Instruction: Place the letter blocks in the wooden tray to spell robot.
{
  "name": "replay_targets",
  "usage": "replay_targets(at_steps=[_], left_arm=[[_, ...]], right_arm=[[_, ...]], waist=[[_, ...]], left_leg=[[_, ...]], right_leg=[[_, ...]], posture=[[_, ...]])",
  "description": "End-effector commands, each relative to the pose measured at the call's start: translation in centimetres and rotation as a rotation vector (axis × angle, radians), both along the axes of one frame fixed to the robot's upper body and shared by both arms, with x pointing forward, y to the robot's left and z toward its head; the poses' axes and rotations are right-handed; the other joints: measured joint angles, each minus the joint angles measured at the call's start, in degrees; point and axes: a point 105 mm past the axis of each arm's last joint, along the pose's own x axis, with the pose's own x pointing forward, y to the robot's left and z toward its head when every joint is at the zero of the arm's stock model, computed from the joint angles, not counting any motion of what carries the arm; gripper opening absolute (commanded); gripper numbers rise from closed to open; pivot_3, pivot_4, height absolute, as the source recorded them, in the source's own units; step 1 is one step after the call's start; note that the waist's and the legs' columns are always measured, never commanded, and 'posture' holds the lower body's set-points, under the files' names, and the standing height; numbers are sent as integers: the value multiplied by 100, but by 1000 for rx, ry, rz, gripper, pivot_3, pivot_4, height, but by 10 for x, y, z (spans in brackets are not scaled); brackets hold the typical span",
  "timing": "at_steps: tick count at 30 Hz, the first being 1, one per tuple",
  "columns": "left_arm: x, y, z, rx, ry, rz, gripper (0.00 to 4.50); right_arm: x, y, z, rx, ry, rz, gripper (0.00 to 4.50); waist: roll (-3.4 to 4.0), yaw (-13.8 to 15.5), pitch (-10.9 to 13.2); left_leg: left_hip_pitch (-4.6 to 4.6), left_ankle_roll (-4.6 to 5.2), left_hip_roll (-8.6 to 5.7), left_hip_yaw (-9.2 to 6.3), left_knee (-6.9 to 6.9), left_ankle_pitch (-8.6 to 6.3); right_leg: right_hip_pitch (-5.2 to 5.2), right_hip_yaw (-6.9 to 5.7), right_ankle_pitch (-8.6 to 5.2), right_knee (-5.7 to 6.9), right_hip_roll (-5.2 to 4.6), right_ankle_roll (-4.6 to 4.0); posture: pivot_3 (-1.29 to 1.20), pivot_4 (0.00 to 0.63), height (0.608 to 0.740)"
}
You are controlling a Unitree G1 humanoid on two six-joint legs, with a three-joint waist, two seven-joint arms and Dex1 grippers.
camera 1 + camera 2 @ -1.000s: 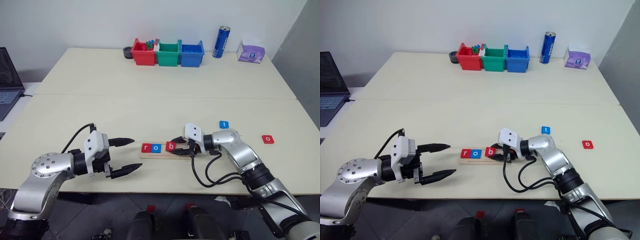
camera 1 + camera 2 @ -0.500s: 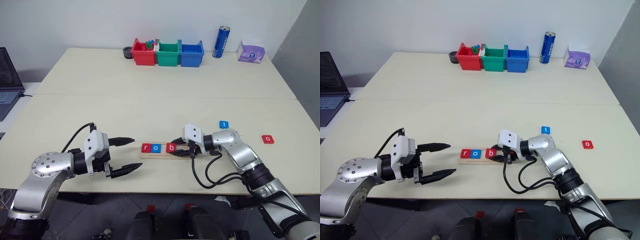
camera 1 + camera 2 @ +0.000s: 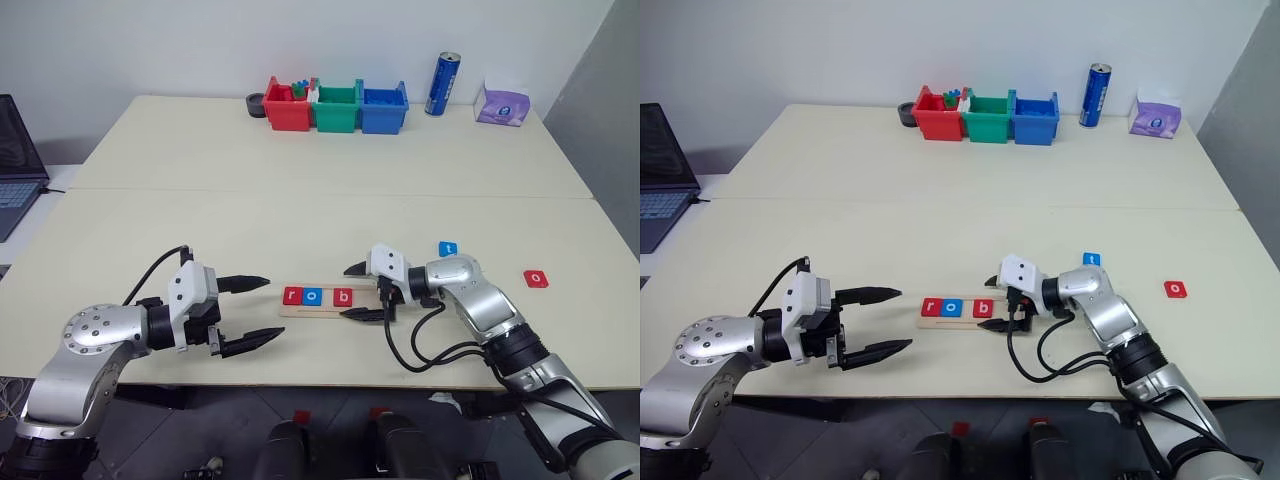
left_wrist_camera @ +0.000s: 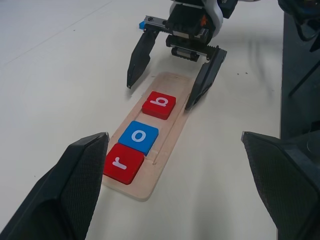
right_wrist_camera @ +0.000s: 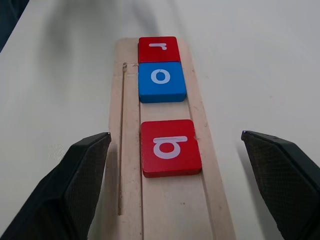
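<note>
The wooden tray [image 3: 325, 305] lies on the counter [image 3: 320, 215] holding the r [image 3: 292, 295], o [image 3: 313, 295] and b [image 3: 343, 295] blocks; the b seems slightly apart. The right tool [image 3: 357, 291] gapes wide around the b, untouching; the left tool [image 3: 255, 312] is spread, empty

Three letter blocks lie in the wooden tray [image 5: 165, 200]: a red block [image 5: 158, 49] with a white "r", a blue block [image 5: 161, 81] with a white "o" touching it, and a red block [image 5: 170, 147] with a white "b" a little apart from them. On the surface [image 3: 300, 200], outside the tray, a blue block [image 3: 448, 249] carries a white "t" and a red block [image 3: 536, 278] carries a white "o". The print on the blue can [image 3: 441, 84] and on the purple tissue pack [image 3: 502, 103] at the far edge is too small to read.
</note>
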Motion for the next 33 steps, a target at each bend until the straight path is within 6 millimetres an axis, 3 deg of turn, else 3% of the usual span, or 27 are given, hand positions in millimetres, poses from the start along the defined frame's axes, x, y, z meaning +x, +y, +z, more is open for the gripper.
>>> replay_targets(at_steps=[1, 4, 13, 33], left_arm=[[1, 1, 9, 8, -43, -10, 4500], [1, 1, 9, 9, -44, -13, 4500], [2, 0, 10, 11, -42, -21, 4500], [1, 0, 10, 16, -44, -13, 4500]], right_arm=[[1, -7, 30, 65, -38, 4, 4294], [-4, -19, 28, 47, -27, 13, 3517], [-7, -24, 4, -15, -41, 5, 123], [-4, 7, -6, -10, -80, 32, 10]], waist=[[0, 0, 0], [0, 7, 0], [0, -11, 0], [0, -7, 0]], left_leg=[[0, 0, 0, 0, 0, 0], [0, 0, 0, -2, 0, 0], [1, 0, -2, 2, 0, 0], [3, 0, -1, 1, 0, 0]], right_leg=[[0, -1, 0, 0, 0, 0], [1, -2, 0, -1, -1, 0], [0, 0, 0, 0, 6, 0], [0, 0, 0, 1, 7, 0]], posture=[[0, 150, 740], [0, 150, 740], [0, 150, 740], [0, 150, 740]])
